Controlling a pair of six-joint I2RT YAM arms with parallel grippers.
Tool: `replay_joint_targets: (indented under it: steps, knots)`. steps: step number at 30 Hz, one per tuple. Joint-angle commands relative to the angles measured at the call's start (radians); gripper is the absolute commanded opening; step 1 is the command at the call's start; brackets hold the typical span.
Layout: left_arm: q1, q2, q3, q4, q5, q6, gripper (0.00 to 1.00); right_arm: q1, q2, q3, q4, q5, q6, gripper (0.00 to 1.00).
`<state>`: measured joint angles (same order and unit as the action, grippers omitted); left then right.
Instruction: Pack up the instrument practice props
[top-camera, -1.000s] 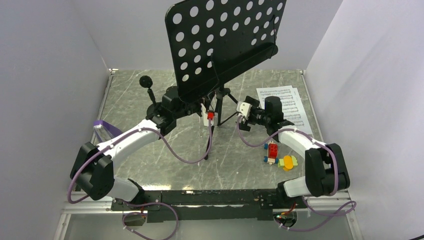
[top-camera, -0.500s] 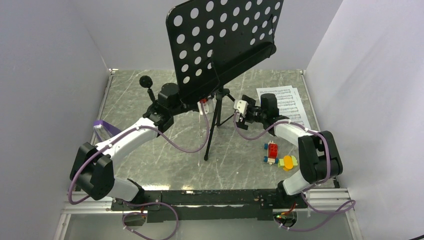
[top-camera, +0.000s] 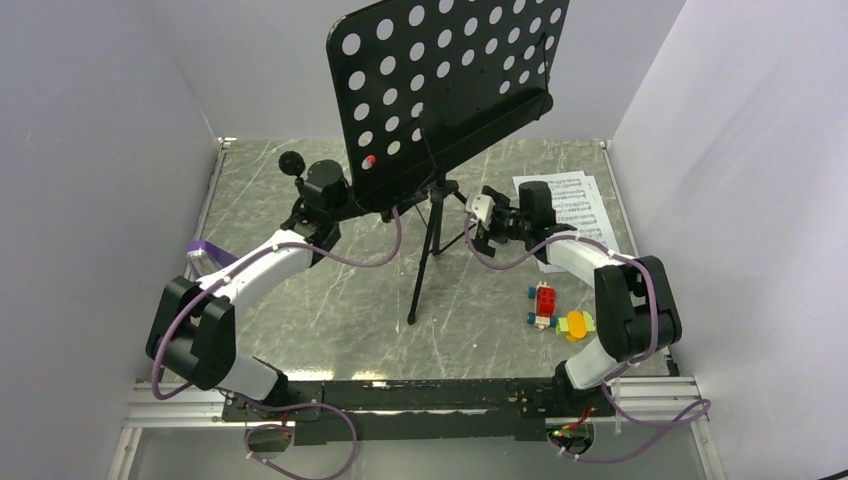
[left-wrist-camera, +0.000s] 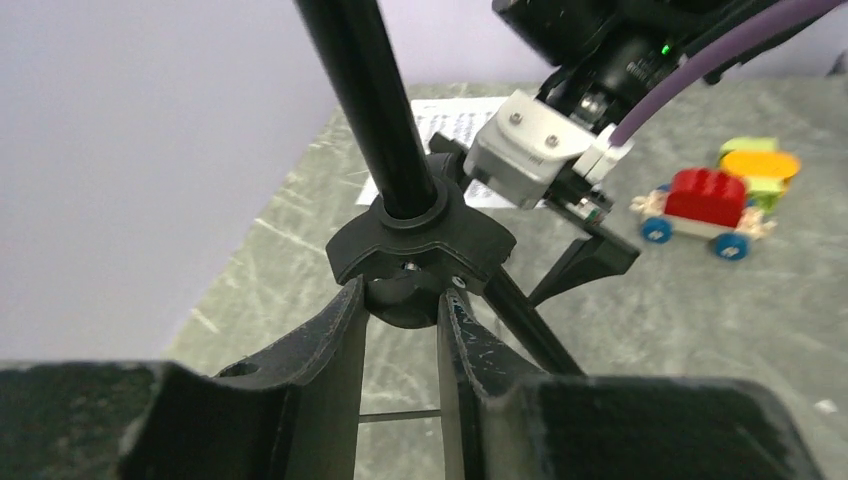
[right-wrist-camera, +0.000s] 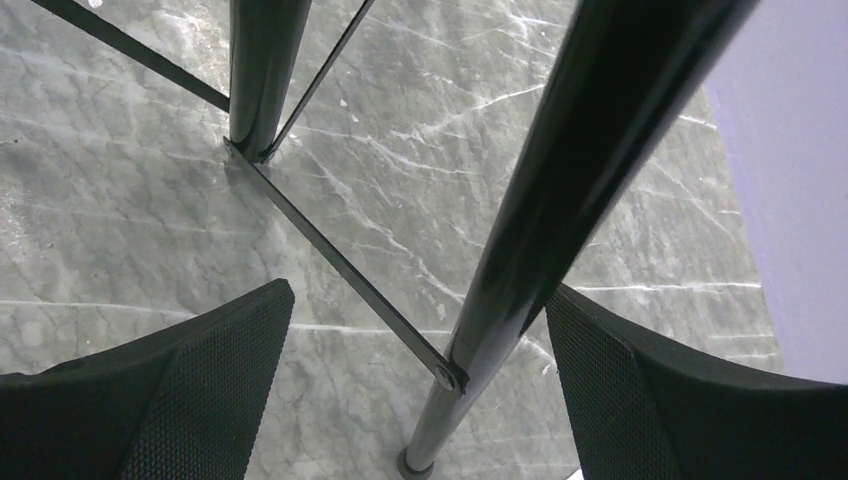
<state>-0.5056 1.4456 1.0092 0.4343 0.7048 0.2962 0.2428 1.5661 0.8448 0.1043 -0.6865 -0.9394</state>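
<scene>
Music stand (left-wrist-camera: 385, 130) hub sits pinched inside the left gripper (left-wrist-camera: 400, 305).

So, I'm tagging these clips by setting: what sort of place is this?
Likely a robot test cell in a lab, not a real music room: plain wall panels box in a marbled tabletop, two arms are bolted at its near edge, and the music stand and toy blocks look like props.

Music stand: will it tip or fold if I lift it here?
Probably top-heavy: the wide desk sits high on thin legs, so the stand may tip. Legs join at a hub with thin braces, so pushing may fold them.
</scene>
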Motion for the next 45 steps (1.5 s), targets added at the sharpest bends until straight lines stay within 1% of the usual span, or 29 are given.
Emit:
replay_joint_targets:
  steps: [1,6,9,11,13,16,17,21,24,26,28,29,30,31,33,34,36,37,38,39,41,43,45]
  knots:
    - [0.03,0.076,0.03,0.102,0.147,-0.395,0.04,-0.003,0.013,0.055,-0.042,-0.025,0.015,0.98]
    - [0.075,0.154,0.081,0.158,0.229,-0.684,0.06,-0.002,0.007,0.065,-0.068,-0.028,0.026,0.98]
    - [0.104,0.174,0.09,0.171,0.258,-0.78,0.07,-0.004,0.003,0.062,-0.071,-0.036,0.031,0.98]
    - [0.117,0.175,0.108,0.136,0.281,-0.794,0.07,-0.004,0.004,0.059,-0.069,-0.041,0.036,0.98]
    - [0.134,0.176,0.137,0.067,0.316,-0.795,0.06,-0.004,0.002,0.06,-0.069,-0.044,0.046,0.98]
    - [0.167,0.181,0.163,0.002,0.358,-0.824,0.01,-0.004,-0.005,0.059,-0.067,-0.052,0.064,0.98]
    - [0.176,0.187,0.175,-0.021,0.375,-0.835,0.01,-0.004,-0.007,0.058,-0.066,-0.055,0.071,0.98]
    - [0.192,0.231,0.263,-0.189,0.423,-0.837,0.01,-0.004,-0.022,0.044,-0.061,-0.064,0.091,0.98]
    - [0.194,0.241,0.268,-0.173,0.44,-0.871,0.0,-0.004,-0.035,0.019,-0.04,-0.059,0.102,0.98]
    - [0.194,0.253,0.293,-0.208,0.428,-0.882,0.01,-0.004,-0.042,0.008,-0.035,-0.058,0.111,0.98]
    - [0.198,0.275,0.32,-0.239,0.455,-0.885,0.01,-0.004,-0.05,0.0,-0.03,-0.062,0.119,0.98]
    - [0.202,0.287,0.329,-0.236,0.479,-0.916,0.01,-0.004,-0.051,-0.002,-0.03,-0.066,0.121,0.98]
    - [0.208,0.316,0.345,-0.218,0.514,-0.977,0.0,-0.004,-0.052,-0.003,-0.03,-0.068,0.125,0.98]
    - [0.213,0.354,0.362,-0.182,0.597,-1.071,0.0,-0.004,-0.054,-0.004,-0.029,-0.07,0.128,0.98]
    - [0.216,0.434,0.38,-0.067,0.7,-1.299,0.01,-0.004,-0.052,-0.009,-0.023,-0.071,0.132,0.98]
    - [0.218,0.458,0.388,-0.057,0.721,-1.346,0.01,-0.003,-0.052,-0.011,-0.022,-0.071,0.134,0.98]
    - [0.221,0.473,0.412,-0.17,0.729,-1.302,0.0,-0.004,-0.051,-0.013,-0.022,-0.071,0.14,0.98]
    - [0.22,0.48,0.419,-0.175,0.738,-1.314,0.0,-0.005,-0.049,-0.013,-0.022,-0.071,0.145,0.98]
    - [0.221,0.485,0.415,-0.162,0.743,-1.361,0.01,-0.003,-0.05,-0.015,-0.022,-0.071,0.149,0.98]
    - [0.221,0.485,0.41,-0.171,0.744,-1.394,0.03,-0.003,-0.05,-0.016,-0.021,-0.072,0.153,0.98]
    - [0.223,0.48,0.41,-0.247,0.738,-1.396,0.12,-0.003,-0.052,-0.019,-0.017,-0.074,0.161,0.98]
    - [0.222,0.47,0.4,-0.275,0.733,-1.428,0.19,-0.004,-0.05,-0.017,-0.018,-0.076,0.166,0.97]
    - [0.223,0.459,0.402,-0.319,0.72,-1.46,0.3,-0.005,-0.052,-0.015,-0.018,-0.075,0.168,0.97]
